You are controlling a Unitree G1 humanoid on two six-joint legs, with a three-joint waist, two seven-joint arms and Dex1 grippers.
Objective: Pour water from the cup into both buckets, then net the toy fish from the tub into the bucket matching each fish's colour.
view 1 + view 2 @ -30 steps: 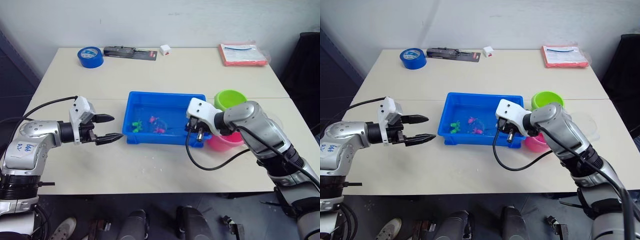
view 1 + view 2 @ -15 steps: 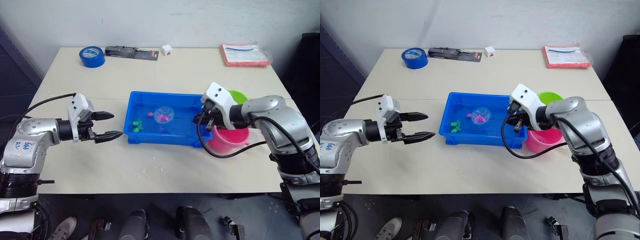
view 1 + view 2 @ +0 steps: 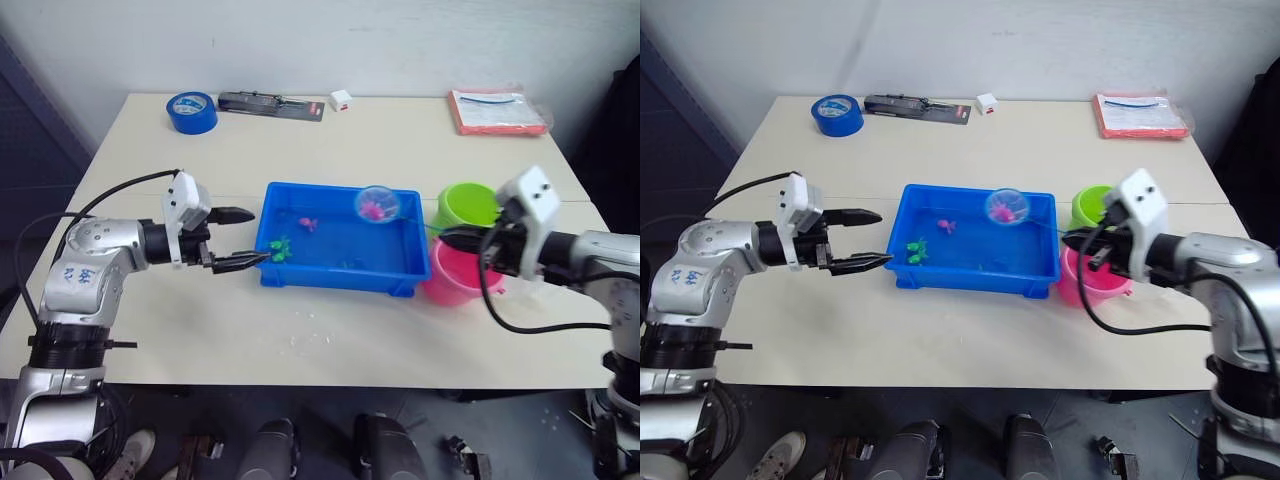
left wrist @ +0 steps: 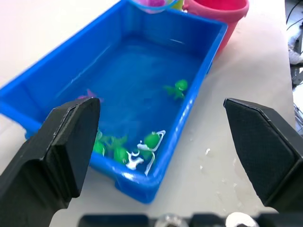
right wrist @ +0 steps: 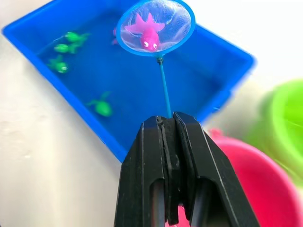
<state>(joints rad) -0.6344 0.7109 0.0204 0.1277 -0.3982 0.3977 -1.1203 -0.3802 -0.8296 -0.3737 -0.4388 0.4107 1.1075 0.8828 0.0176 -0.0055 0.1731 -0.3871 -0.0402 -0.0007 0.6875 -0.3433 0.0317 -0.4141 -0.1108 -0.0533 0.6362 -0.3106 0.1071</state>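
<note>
The blue tub (image 3: 325, 275) lies mid-table with water, several green fish (image 4: 151, 140) and a pink fish (image 3: 309, 223) in it. My right gripper (image 3: 449, 239) is shut on the thin handle of the net (image 5: 155, 27), whose blue ring hangs above the tub's far right corner with a pink fish (image 5: 148, 34) in the mesh. The pink bucket (image 3: 455, 279) stands right of the tub, under my right gripper, and the green bucket (image 3: 467, 205) is behind it. My left gripper (image 3: 245, 237) is open, empty, at the tub's left end. The cup is out of view.
At the table's back edge lie a blue tape roll (image 3: 191, 111), a black packaged tool (image 3: 271, 103) and a small white box (image 3: 342, 99). A red folder (image 3: 501, 111) lies at the back right. Cables hang from both wrists.
My right gripper has drawn back to the right, lifting the net with the pink fish out of the water toward the tub's far right corner. My left gripper now shows closer to the tub's left end.
</note>
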